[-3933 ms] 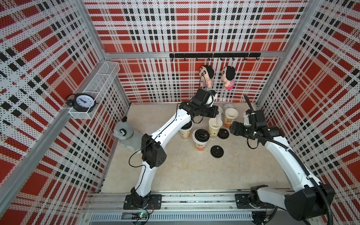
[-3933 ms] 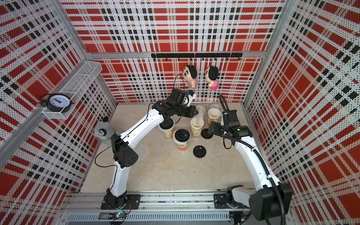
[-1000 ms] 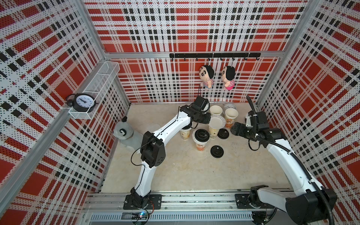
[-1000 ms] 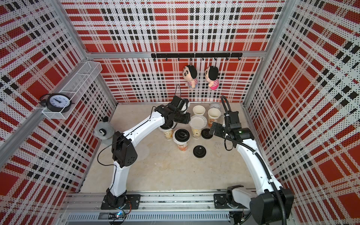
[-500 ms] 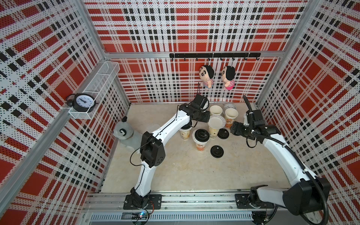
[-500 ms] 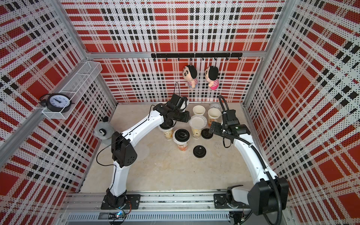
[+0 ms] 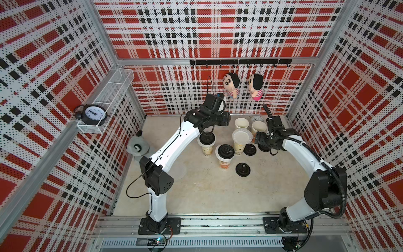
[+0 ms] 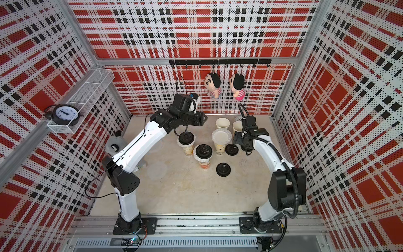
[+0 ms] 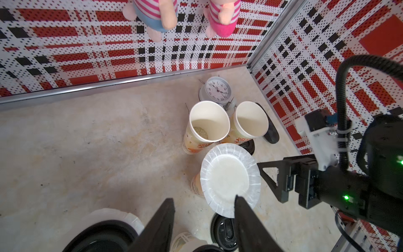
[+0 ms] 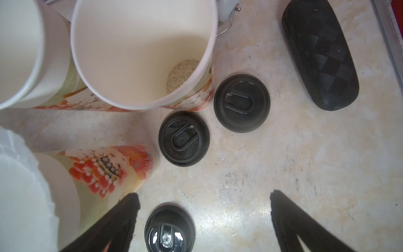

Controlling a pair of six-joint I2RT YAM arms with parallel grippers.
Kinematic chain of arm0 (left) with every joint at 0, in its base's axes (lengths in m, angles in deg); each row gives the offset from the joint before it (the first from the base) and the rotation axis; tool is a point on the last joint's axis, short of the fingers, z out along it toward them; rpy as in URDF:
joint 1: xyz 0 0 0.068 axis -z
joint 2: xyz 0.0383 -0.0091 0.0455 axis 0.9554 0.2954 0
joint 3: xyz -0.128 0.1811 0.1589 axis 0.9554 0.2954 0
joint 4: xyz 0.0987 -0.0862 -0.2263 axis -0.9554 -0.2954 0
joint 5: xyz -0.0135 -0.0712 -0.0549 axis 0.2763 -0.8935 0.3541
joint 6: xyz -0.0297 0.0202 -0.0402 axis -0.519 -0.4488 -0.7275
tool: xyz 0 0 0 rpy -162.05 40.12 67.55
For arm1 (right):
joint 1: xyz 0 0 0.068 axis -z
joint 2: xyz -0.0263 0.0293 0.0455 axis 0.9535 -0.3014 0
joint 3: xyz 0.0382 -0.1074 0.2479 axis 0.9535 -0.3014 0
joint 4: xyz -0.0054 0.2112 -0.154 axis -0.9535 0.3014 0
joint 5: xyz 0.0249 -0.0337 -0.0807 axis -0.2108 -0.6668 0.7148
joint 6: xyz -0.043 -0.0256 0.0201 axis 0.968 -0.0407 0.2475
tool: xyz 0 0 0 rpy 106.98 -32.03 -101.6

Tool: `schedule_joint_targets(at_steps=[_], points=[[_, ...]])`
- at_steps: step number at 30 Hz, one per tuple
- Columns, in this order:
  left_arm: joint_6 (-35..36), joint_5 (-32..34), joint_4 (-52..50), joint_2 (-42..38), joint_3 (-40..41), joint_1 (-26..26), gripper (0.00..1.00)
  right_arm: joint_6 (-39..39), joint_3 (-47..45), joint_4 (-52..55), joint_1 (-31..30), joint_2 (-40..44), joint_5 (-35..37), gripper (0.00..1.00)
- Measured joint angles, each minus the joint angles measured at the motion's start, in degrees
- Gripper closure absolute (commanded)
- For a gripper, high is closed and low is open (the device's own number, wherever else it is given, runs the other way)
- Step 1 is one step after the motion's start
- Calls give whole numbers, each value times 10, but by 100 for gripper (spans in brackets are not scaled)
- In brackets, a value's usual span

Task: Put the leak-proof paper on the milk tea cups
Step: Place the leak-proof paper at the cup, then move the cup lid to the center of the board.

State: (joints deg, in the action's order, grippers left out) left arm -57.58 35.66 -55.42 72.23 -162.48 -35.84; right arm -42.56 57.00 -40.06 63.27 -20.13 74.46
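Top views both show, nearest, some pale leak-proof paper (image 8: 157, 171) lying flat on the tabletop (image 8: 185, 196), well behind the left gripper (image 9: 204, 198) and beside its arm's elbow; how many sheets cannot be told. Five milk tea cups (image 7: 238, 149) stand farther in. Two are below and just behind that gripper, each wearing a black lid (image 7: 225, 150) with white paper frilling out beneath. One, just ahead of and below its partly parted, empty jaws, has a sheet (image 9: 226, 181) spread over its mouth. Facing it across this cup, the right gripper (image 10: 204, 194) is spread wide and empty, low over three loose lids (image 10: 184, 138), none between its fingers. Two open cups (image 9: 209, 122) stand beyond, then one white clock (image 9: 218, 89).
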Motion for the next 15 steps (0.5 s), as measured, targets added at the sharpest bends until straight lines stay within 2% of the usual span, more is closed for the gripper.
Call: schedule_joint_targets(at_steps=[15], points=[[0, 7, -3, -3, 24, -2, 51, 3, 7, 0, -5, -21, 0, 3]])
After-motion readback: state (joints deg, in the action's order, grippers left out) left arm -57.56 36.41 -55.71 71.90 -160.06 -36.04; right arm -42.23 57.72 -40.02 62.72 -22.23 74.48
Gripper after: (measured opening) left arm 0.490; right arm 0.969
